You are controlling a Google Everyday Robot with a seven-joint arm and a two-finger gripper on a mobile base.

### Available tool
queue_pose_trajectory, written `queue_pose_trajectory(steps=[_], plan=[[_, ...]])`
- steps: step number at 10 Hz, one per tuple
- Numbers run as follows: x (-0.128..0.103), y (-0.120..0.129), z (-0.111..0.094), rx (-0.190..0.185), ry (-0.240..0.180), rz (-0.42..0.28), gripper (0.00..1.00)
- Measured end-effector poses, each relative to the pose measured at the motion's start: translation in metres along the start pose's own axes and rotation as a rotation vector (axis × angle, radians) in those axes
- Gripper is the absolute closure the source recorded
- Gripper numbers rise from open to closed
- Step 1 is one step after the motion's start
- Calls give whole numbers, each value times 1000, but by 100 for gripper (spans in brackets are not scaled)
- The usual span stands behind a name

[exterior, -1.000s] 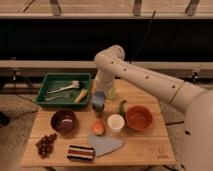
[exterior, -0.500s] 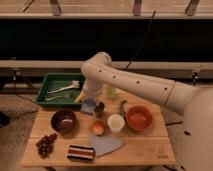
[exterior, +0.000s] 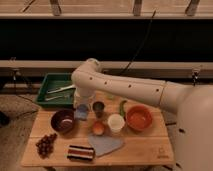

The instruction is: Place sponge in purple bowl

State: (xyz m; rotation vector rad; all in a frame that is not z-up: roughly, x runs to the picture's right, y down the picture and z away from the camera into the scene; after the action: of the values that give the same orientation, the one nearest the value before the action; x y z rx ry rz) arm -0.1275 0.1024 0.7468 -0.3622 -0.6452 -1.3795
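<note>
Sponge: small, light-blue, squarish (soft block) | end effector: grasping it, beside purple bowl

The arm has been swung steadily leftward across the table. The gripper, earlier over the table's middle by the dark cup, has been brought just right of the purple bowl, with the sponge carried below it.
</note>
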Motion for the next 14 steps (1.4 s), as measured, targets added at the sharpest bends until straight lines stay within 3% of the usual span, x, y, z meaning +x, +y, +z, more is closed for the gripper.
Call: queue_pose_trajectory(steps=[5, 7, 8, 14], plan=[[-12, -54, 25, 10, -16, -103, 100], [-16, -61, 32, 10, -19, -123, 96], [-18, -64, 35, 11, -20, -131, 90], [-24, -82, 42, 29, -40, -166, 28]])
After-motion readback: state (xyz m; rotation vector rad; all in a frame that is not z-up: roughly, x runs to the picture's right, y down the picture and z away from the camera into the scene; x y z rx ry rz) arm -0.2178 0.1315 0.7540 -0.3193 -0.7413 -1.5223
